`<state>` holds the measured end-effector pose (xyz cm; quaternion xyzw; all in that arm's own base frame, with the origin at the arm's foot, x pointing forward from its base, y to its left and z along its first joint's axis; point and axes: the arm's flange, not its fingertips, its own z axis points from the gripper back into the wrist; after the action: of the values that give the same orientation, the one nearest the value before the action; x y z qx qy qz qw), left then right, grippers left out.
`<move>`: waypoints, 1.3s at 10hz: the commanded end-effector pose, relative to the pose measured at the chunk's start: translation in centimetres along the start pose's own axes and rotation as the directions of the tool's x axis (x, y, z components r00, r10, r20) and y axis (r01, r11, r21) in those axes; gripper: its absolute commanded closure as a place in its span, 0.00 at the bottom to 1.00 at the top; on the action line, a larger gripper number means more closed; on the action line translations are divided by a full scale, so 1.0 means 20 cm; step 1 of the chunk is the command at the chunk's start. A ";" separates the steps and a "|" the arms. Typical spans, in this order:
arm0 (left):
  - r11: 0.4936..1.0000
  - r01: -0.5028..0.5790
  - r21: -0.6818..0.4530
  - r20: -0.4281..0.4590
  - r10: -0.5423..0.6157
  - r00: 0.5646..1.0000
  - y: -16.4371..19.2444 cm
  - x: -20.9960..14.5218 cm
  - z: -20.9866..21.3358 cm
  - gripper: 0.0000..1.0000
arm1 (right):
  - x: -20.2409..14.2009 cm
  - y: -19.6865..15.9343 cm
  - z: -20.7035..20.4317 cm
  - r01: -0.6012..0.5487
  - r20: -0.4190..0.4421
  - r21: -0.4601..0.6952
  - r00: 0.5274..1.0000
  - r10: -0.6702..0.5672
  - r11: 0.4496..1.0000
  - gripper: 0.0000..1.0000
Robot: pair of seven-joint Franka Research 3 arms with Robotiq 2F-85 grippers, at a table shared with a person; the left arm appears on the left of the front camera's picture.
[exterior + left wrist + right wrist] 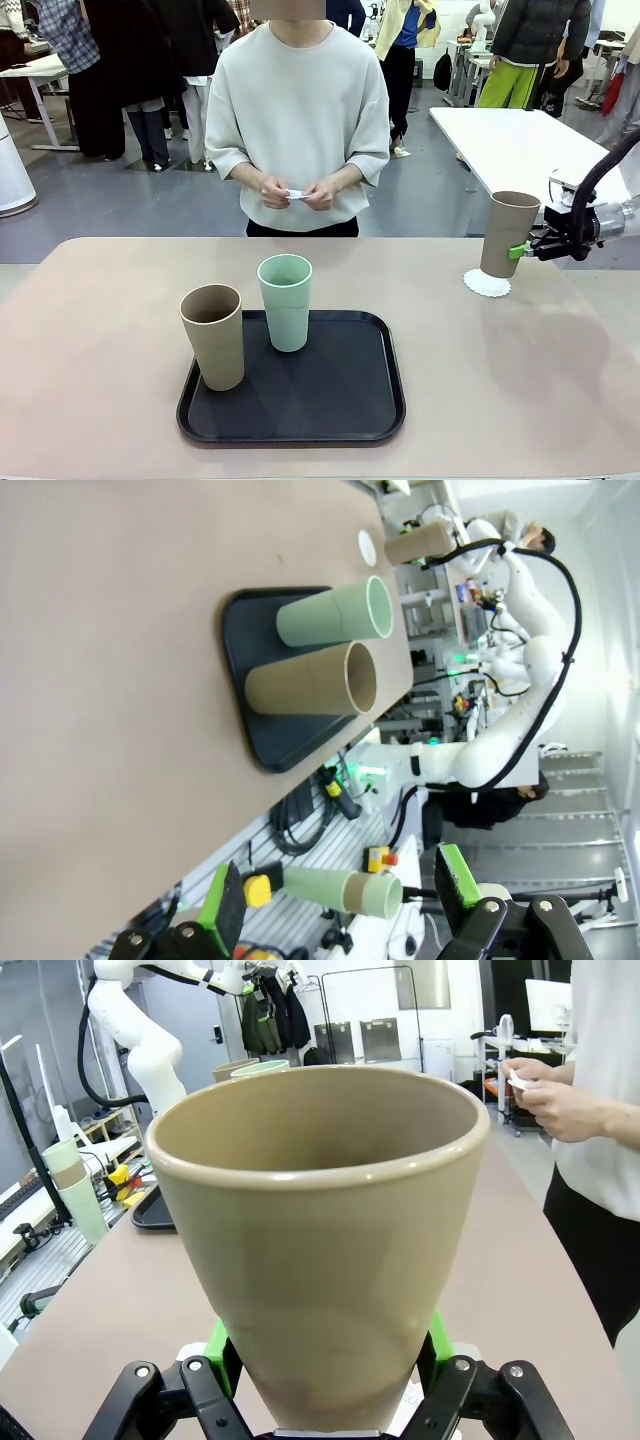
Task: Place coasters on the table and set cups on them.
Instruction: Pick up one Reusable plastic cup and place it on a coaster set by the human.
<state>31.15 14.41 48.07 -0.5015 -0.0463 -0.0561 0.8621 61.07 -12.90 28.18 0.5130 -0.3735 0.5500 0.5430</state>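
**A:** Report the black tray (300, 425) first.

**B:** It lies on the beige table (90, 400), near the front edge. A tan cup (213, 337) stands upright on the tray's front-left part. A green cup (286, 302) stands upright just behind it, toward the tray's back edge.

**A:** Left gripper (340, 890)?

**B:** Well apart from the tray, on the tan cup's side. Its fingers are spread wide with nothing between them.

**A:** Right gripper (516, 250)?

**B:** Right of the tray and farther back. Its fingers are clenched on the lower part of a second tan cup (510, 230), which it holds upright.

**A:** Coaster?

**B:** One white lacy coaster (487, 284) lies flat on the table directly under that cup. I cannot tell whether the cup's base rests on it or sits just clear.

**A:** Beyond the tray?

**B:** A person stands at the far side with both hands (320, 193) together at waist level. They hold a small white item (296, 194), too small to identify.
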 end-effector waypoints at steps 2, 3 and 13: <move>1.000 0.009 -0.010 0.002 -0.009 1.000 0.00 0.00 0.01 0.00 | 0.02 0.01 0.01 0.010 0.000 0.001 1.000 -0.010 1.000 0.18; 1.000 0.009 -0.010 0.002 -0.009 1.000 0.00 0.00 0.01 0.00 | 0.02 0.01 0.01 0.010 0.000 0.001 1.000 -0.010 1.000 0.18; 1.000 0.009 -0.010 0.002 -0.009 1.000 0.00 0.00 0.01 0.00 | -0.13 -0.04 -0.08 -0.104 -0.128 0.068 0.985 0.112 0.992 0.18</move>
<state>31.15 14.41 48.07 -0.5015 -0.0463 -0.0561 0.8621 61.10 -11.75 25.17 0.4803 -0.3460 0.6079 0.5292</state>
